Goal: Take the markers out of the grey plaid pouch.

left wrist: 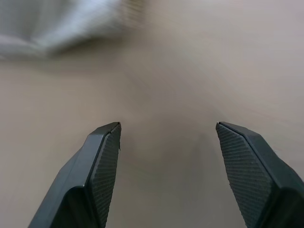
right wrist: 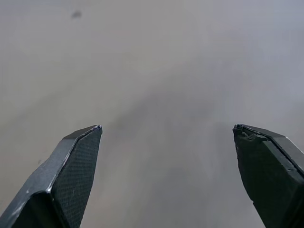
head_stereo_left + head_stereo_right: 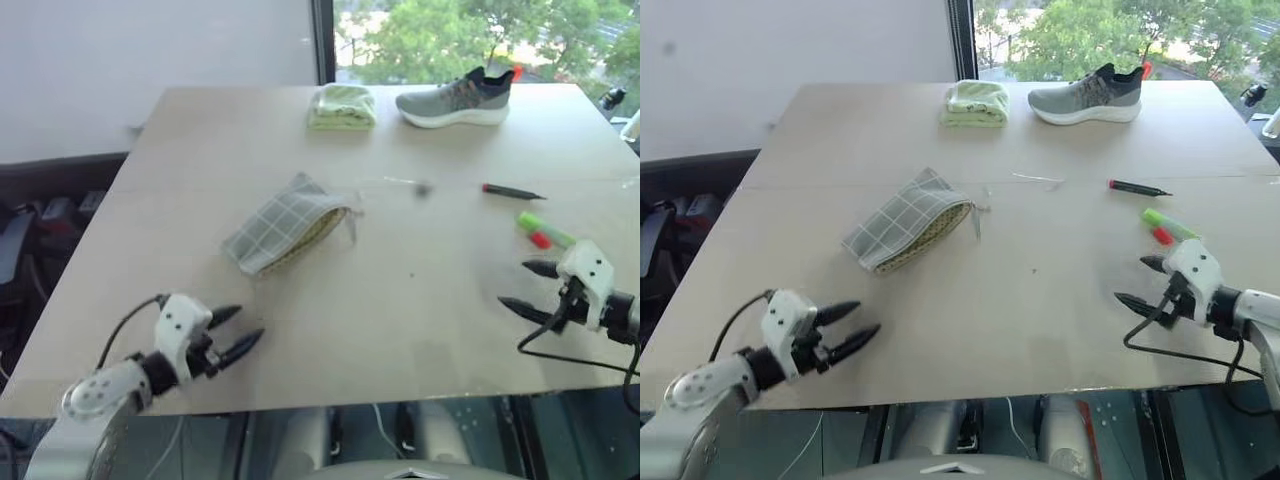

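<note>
My left end effector (image 3: 238, 332) and right end effector (image 3: 522, 287) both hang spread apart, holding nothing, over the worktop (image 3: 400, 330). The grey plaid pouch (image 3: 285, 224) lies mid-worktop; the markers (image 3: 540, 231) lie beyond my right end effector.

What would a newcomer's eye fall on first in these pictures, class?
Probably the grey plaid pouch, lying open-mouthed mid-table. Next, the markers on the right: a thin dark one and a green and red pair. A grey sneaker sits at the far edge.
</note>
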